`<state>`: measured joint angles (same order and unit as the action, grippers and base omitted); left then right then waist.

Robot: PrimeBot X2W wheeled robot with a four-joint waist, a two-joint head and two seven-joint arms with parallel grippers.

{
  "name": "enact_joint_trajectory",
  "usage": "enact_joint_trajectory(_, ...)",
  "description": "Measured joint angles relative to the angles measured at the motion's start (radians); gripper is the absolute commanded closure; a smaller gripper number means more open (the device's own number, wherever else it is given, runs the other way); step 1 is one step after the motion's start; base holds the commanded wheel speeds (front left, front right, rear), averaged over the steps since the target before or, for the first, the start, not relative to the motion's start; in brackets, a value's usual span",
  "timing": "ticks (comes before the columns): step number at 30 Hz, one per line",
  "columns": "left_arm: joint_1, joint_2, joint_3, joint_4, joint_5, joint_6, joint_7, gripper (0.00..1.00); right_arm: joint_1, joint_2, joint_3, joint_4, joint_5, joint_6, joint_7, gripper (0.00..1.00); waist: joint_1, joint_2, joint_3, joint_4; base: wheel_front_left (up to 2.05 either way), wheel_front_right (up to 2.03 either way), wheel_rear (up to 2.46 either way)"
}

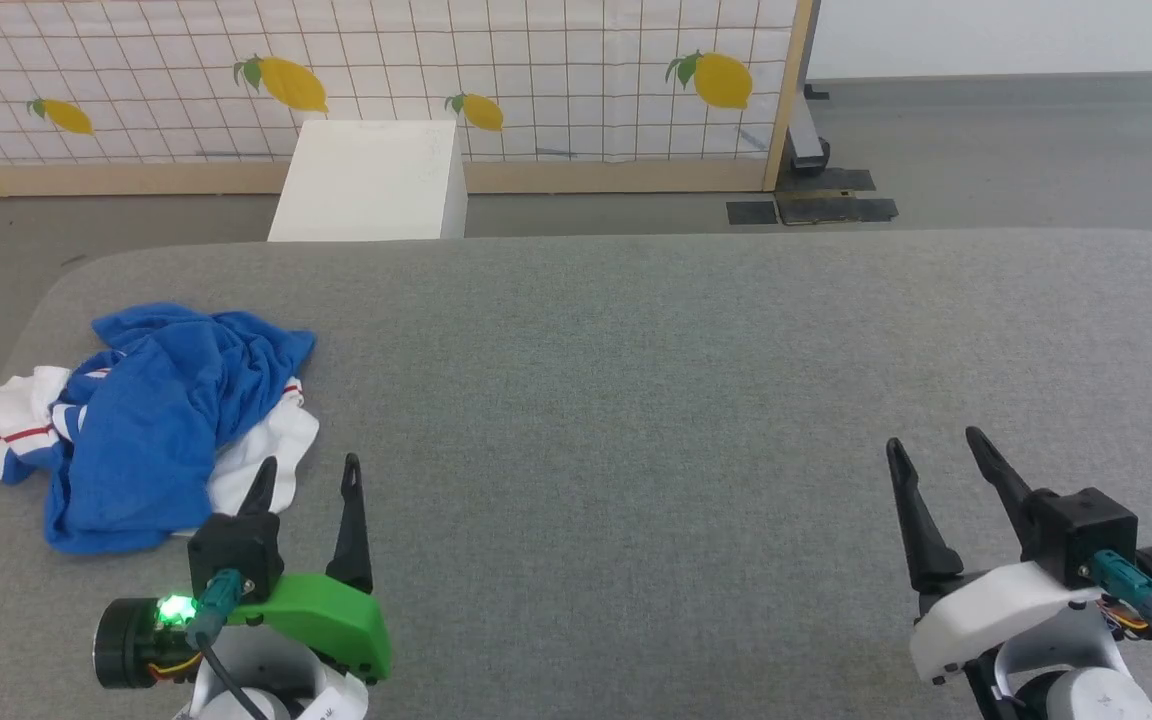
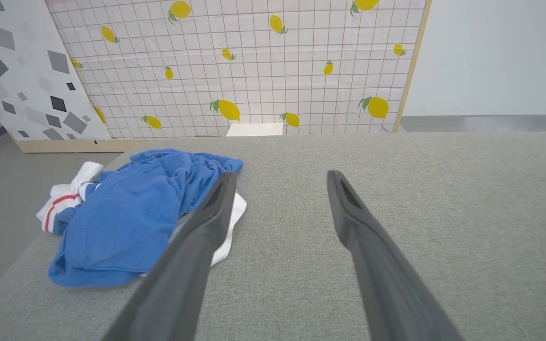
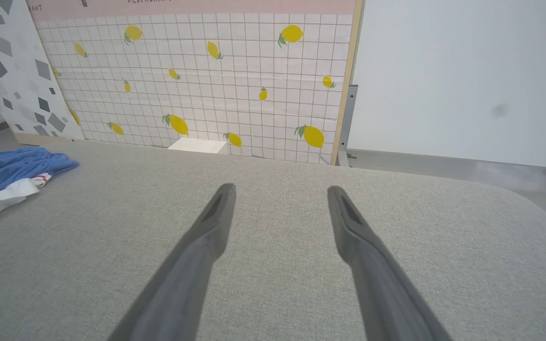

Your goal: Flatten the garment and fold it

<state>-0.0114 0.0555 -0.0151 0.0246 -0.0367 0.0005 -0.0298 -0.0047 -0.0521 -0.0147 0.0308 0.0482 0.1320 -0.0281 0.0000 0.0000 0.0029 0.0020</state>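
Royal-blue cloth is lying in a crumpled heap at the nine o'clock side of the grey fabric-covered table [image 1: 636, 400], as the head camera is looking down on it. The garment [image 1: 151, 420] is bunched and unfolded. White sleeve fabric is spilling out at the heap's eight o'clock and four o'clock edges, and a red-and-white striped band is showing at its nine o'clock end.

The left pincer [image 1: 308, 463], on a green mount, is sitting at seven o'clock in the head view, with its two dark fingers spread wide, gripping nothing and pointing toward twelve o'clock. One fingertip is overlapping the white fabric at the heap's five o'clock corner; it is not touching the cloth. In the left wrist view the heap is lying at nine o'clock of the fingers, with the white fabric passing behind the nearer one. A green light is glowing on that wrist.

The right pincer [image 1: 934, 440], on a white mount, is sitting at five o'clock in the head view, its fingers likewise spread wide and empty over bare table, well apart from the garment. In the right wrist view the cloth is showing at the nine o'clock edge.

Beyond the table's far edge, at eleven o'clock, a white box [image 1: 371, 180] is standing on the grey floor in front of a white grid-patterned screen [image 1: 556, 100] printed with yellow lemons.
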Motion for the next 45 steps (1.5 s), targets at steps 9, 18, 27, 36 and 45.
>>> enact_joint_trajectory(9, 0.000, 0.000, -0.002, 0.015, -0.018, -0.002, -0.017, 0.00, 0.000, 0.000, -0.015, 0.009, 0.022, 0.000, -0.018, 0.00, 0.0000, 0.0000, 0.002, 0.001, 0.00, 0.00, 0.00)
enact_joint_trajectory(18, 0.000, 0.000, -0.004, 0.033, -0.031, -0.009, -0.037, 0.00, 0.000, 0.000, -0.027, 0.020, 0.041, 0.000, -0.036, 0.00, 0.0000, 0.0000, 0.004, 0.003, 0.00, 0.00, 0.00)
enact_joint_trajectory(27, 0.000, 0.000, -0.007, 0.047, -0.048, -0.010, -0.057, 0.00, 0.005, 0.000, -0.037, 0.030, 0.062, 0.000, -0.057, 0.00, 0.0000, 0.0000, 0.009, 0.004, 0.00, 0.00, 0.00)
enact_joint_trajectory(36, -0.001, 0.000, -0.011, 0.066, -0.052, -0.017, -0.071, 0.00, 0.006, 0.000, -0.048, 0.046, 0.083, 0.000, -0.075, 0.00, 0.0000, 0.0000, 0.011, 0.005, 0.00, 0.00, 0.00)
enact_joint_trajectory(45, -0.001, 0.000, -0.013, 0.080, -0.060, -0.019, -0.091, 0.00, 0.007, 0.000, -0.057, 0.063, 0.096, 0.000, -0.091, 0.00, 0.0000, 0.0000, 0.014, 0.006, 0.00, 0.00, 0.00)
